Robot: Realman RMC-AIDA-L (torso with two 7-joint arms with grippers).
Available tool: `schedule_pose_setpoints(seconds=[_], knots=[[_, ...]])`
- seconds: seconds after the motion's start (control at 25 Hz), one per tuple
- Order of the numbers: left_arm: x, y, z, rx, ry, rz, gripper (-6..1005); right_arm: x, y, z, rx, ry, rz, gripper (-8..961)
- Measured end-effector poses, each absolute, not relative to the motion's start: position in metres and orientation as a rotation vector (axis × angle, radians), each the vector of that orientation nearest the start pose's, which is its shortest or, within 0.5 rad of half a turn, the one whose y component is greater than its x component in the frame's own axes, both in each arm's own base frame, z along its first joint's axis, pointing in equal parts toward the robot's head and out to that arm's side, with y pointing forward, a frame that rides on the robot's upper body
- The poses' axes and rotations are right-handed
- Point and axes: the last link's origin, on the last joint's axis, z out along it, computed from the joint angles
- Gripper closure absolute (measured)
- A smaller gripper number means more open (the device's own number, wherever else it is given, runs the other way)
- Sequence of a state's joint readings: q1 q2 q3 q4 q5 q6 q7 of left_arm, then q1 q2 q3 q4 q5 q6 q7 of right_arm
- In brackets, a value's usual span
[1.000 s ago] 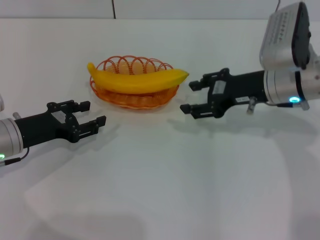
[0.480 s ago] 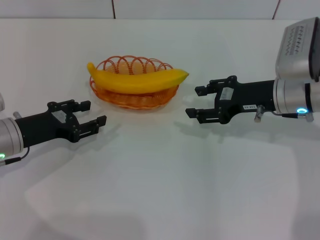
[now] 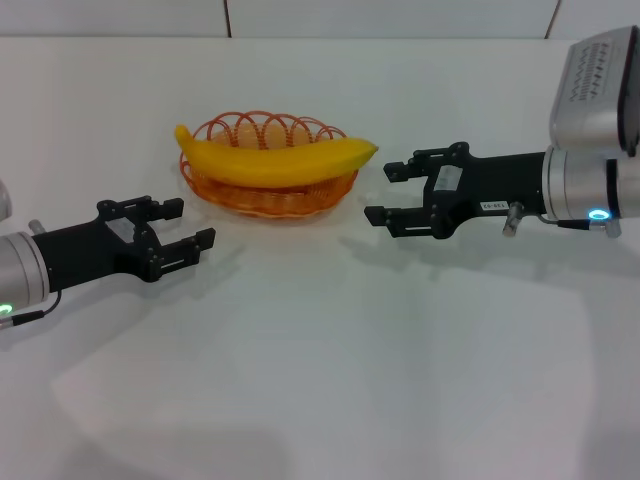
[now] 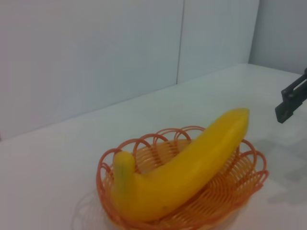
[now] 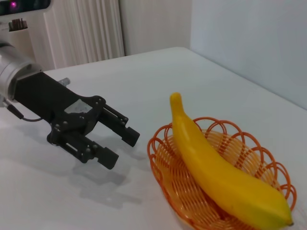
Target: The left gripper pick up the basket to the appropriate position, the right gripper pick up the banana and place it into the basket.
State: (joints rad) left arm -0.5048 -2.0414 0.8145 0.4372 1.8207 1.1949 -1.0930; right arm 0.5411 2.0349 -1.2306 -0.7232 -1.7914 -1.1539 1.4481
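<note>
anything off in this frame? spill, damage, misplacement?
Nothing spilled or damaged. The banana lies across the basket, both tips overhanging the rim. Left gripper and right gripper are open, clear of both.

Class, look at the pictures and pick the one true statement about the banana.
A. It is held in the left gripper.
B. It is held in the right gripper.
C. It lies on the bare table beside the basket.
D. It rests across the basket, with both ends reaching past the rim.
D: the banana lies across the basket, its ends overhanging the rim, while the left gripper and right gripper are both open and apart from it.
</note>
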Motion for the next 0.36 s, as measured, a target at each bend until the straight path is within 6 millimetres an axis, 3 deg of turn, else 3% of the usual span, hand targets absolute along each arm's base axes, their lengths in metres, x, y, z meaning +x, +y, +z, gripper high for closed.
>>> schedule_pose_setpoints(seconds=[0.36], knots=[[-0.3084, 0.339, -0.0274, -2.522, -0.539, -0.491, 357, 0.241, 0.3663, -0.0351, -2.74, 0.442, 0.349, 277]])
